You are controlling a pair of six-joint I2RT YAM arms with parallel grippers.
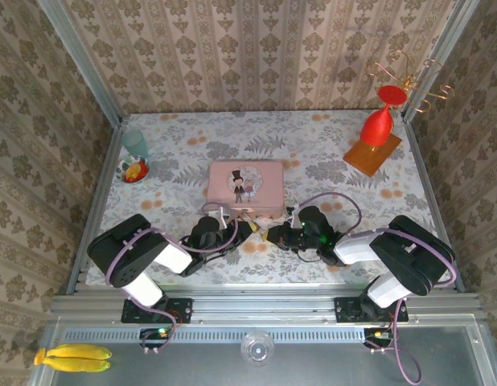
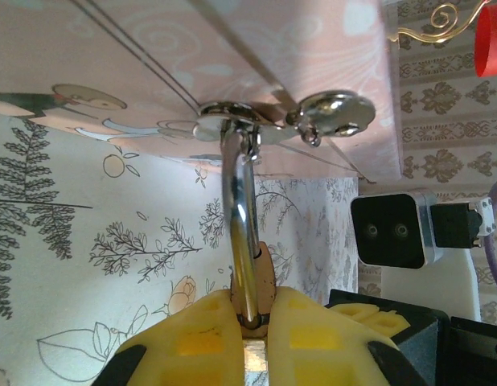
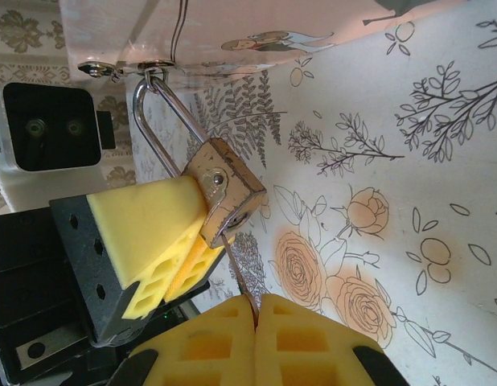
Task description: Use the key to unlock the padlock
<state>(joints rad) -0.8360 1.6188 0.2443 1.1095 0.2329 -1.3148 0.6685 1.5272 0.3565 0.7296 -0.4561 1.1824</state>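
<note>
**Two arms meet at a box's tiny padlock**

A pink box (image 1: 245,183) sits mid-table with its lid down, so its contents are hidden. At 10 o'clock from it stands a pale teal cup (image 1: 136,143), too small in the overhead view to show what it holds. Just beside the cup, a small dish (image 1: 134,170) carries something red and yellow. A red vase (image 1: 377,125) on an orange square stands at the box's 2 o'clock.

The brass padlock (image 3: 224,193) hangs at the box's near edge, at 6 o'clock from its centre. Its silvery shackle (image 3: 156,129) is hooked through the metal hasp (image 2: 329,112) on the box front.

The left gripper (image 2: 250,310) has its yellow pads drawn in narrow, clamped on the padlock's body from either side. The right gripper (image 3: 255,310) has its pads pressed together with no gap showing, pinching the key (image 3: 235,281). Only the thin blade shows, running from the pads up to the bottom of the padlock's body.

In the right wrist view the padlock's long axis runs from 11 o'clock to 5 o'clock, shackle end toward the box and keyhole end toward the right gripper. In the left wrist view the shackle stands from 6 to 12 o'clock, rising from the pads to the hasp.
</note>
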